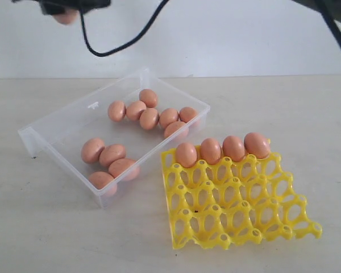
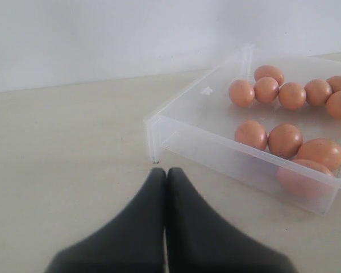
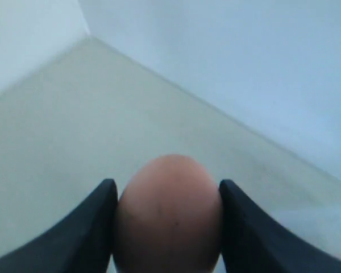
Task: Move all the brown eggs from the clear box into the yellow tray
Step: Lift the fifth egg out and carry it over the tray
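Observation:
The clear box (image 1: 57, 126) lies at centre left with several brown eggs (image 1: 149, 118) in a far cluster and several more (image 1: 112, 154) near its front wall. To its right, the yellow tray (image 1: 238, 210) carries a row of brown eggs (image 1: 210, 151) along its far edge. High above the box's far left, at the top of the exterior view, my right gripper (image 1: 65, 12) is shut on a brown egg (image 3: 168, 216), with a dark finger on each side of it (image 3: 168, 183). My left gripper (image 2: 166, 172) is shut and empty over the table by the clear box's corner (image 2: 153, 142).
A black cable (image 1: 119, 42) loops down from the top of the exterior view above the box. A white wall (image 1: 216, 34) closes the back of the beige table (image 1: 45, 239).

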### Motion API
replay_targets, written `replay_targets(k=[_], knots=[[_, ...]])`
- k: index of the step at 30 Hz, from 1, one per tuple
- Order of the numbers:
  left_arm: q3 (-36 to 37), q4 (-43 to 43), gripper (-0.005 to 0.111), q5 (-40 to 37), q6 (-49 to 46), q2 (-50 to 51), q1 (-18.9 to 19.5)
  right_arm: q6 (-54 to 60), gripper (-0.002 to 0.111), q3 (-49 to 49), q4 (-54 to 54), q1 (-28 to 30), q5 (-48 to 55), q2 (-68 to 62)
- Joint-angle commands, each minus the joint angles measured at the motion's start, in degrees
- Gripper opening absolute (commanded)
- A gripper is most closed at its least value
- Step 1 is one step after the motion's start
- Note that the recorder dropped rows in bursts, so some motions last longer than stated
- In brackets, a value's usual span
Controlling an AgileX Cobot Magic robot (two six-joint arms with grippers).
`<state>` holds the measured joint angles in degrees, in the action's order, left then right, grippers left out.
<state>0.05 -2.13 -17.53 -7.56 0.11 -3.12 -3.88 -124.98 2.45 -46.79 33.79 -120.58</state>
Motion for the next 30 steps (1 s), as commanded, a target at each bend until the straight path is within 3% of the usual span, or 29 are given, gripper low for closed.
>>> replay_targets(k=[1,8,15,19,21,24,30], knots=[[-0.1,0.1,-0.004,0.2,0.0,-0.1,0.2,4.4,0.001,-0.4,0.9,-7.3,-19.3,2.1],[-0.1,0.1,-0.004,0.2,0.0,-0.1,0.2,-0.3,0.001,-0.4,1.6,-16.1,-39.0,3.0],[-0.1,0.1,-0.004,0.2,0.0,-0.1,0.2,0.7,0.0,0.2,0.5,-17.2,-37.2,7.7],[-0.1,0.1,-0.004,0.2,0.0,-0.1,0.2,6.9,0.0,4.8,-1.9,-17.2,-28.8,14.7],[-0.1,0.1,-0.004,0.2,0.0,-0.1,0.2,12.6,0.0,10.0,-1.9,-17.2,-25.3,19.3],[-0.1,0.1,-0.004,0.2,0.0,-0.1,0.2,17.1,0.0,24.5,-1.9,-15.9,-27.8,27.3],[-0.1,0.1,-0.004,0.2,0.0,-0.1,0.2,8.7,0.0,53.4,-1.4,-6.2,-40.6,40.7]])
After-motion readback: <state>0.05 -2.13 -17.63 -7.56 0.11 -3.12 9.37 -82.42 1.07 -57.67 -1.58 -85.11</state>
